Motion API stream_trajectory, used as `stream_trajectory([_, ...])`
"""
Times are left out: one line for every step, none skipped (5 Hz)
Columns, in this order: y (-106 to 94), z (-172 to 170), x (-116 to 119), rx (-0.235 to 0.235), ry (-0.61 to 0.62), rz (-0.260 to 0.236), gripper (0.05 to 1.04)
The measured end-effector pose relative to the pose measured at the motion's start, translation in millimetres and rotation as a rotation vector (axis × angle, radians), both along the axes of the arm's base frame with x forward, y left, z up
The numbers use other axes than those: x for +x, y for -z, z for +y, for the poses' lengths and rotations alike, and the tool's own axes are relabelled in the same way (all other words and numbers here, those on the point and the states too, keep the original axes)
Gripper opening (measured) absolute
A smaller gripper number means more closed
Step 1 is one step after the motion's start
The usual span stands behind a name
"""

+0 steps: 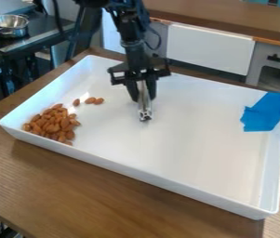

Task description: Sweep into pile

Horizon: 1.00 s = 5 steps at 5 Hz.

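I have the gripper [143, 96] over the white tray [213, 195], a little left of its middle and toward the far side, hanging straight down. Its fingers are closed in on a slim metal tool [144, 109], one on each side. My tool points down at the tray floor, its long axis close to upright and in line with the gripper; whether its lower end touches the tray I cannot tell.

The almonds [54, 123] are over to my left, most of them heaped against the tray's left, near part, well apart from the tool. The heap is broad, with no clear long axis, and the nuts in it point every which way. Three almonds lie off the heap on its far side, toward the tool: the leftmost [76, 102] has its long axis running near to far, and the other two [95, 100] sit close together in a short left-to-right row, each lying more or less crosswise.

The tray itself runs lengthwise left to right at a slant on the wooden tabletop [104, 195]. Blue tape [263, 113] hangs over its rim at the far right. Past the tabletop, far left, I see a metal pot [9, 25].
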State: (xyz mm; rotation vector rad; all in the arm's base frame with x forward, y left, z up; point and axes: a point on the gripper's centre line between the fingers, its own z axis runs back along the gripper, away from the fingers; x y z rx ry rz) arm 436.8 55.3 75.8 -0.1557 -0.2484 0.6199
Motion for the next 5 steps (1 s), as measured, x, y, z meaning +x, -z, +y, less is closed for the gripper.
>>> stream_trajectory([-3.5, 7.1, -0.7, -0.05, -0.206, -0.031, 0.38])
stream_trajectory([3.3, 16.5, -1.4, -0.09, -0.418, -0.043, 0.38])
stream_trajectory([2.4, 21.1, -1.5, -0.1, -0.467, -0.044, 0.38])
stream_trajectory([-2.1, 18.3, 2.0, -0.128, -0.48, -0.053, 0.38])
stream_trajectory([-32.8, 8.1, 2.1, -0.199, -0.48, -0.083, 0.38])
